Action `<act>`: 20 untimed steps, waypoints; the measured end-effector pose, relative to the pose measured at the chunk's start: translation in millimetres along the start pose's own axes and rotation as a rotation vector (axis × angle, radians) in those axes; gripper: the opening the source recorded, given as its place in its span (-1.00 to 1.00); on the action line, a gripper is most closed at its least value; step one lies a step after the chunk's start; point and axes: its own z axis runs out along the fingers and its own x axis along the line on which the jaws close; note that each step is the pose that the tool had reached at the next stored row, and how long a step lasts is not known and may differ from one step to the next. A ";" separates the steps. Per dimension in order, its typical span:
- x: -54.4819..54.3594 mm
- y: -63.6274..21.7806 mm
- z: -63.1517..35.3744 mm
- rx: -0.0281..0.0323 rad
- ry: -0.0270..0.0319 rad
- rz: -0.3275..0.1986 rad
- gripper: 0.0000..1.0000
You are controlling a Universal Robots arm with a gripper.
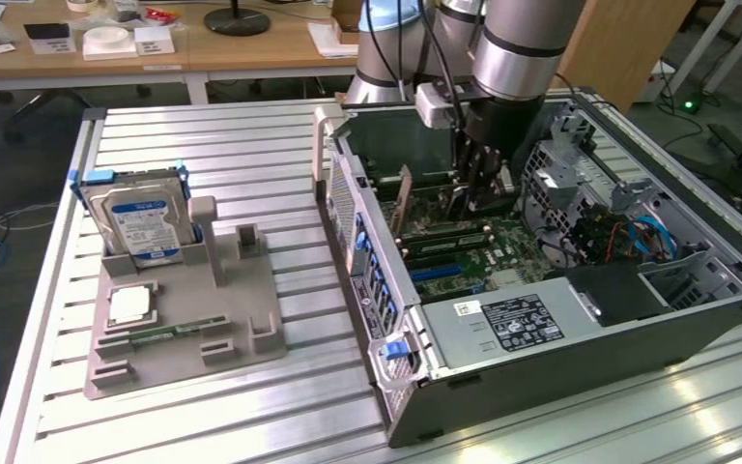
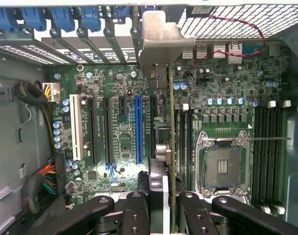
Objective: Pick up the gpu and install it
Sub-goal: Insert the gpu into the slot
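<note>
Far left in the exterior view, a gray holder tray [image 1: 255, 290] sits on the slotted aluminium surface [image 1: 216, 155]. It carries an upright hard drive [image 1: 146, 220] with a blue-and-white label (print's too small to read), a CPU [image 1: 130, 306] lying flat and a memory stick [image 1: 171, 332]. Plenty of bare surface around it. To the right is the open PC case [image 1: 539, 387]; the power supply sticker [image 1: 522, 322] isn't readable either. Inside, the pincer [image 2: 161, 203] is clamped on the gpu [image 2: 161, 41], which stands on edge over the motherboard [image 2: 114, 127], just beside the blue slot [image 2: 138, 129], bracket facing the rear slot wall. Tight in there.
</note>
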 end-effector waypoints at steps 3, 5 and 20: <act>1.8 -0.1 2.0 0.0000 0.0003 0.003 -0.44; 3.6 -0.1 3.0 0.0001 0.0001 0.003 -0.44; 8.2 2.7 9.8 0.0001 0.0006 0.003 -0.44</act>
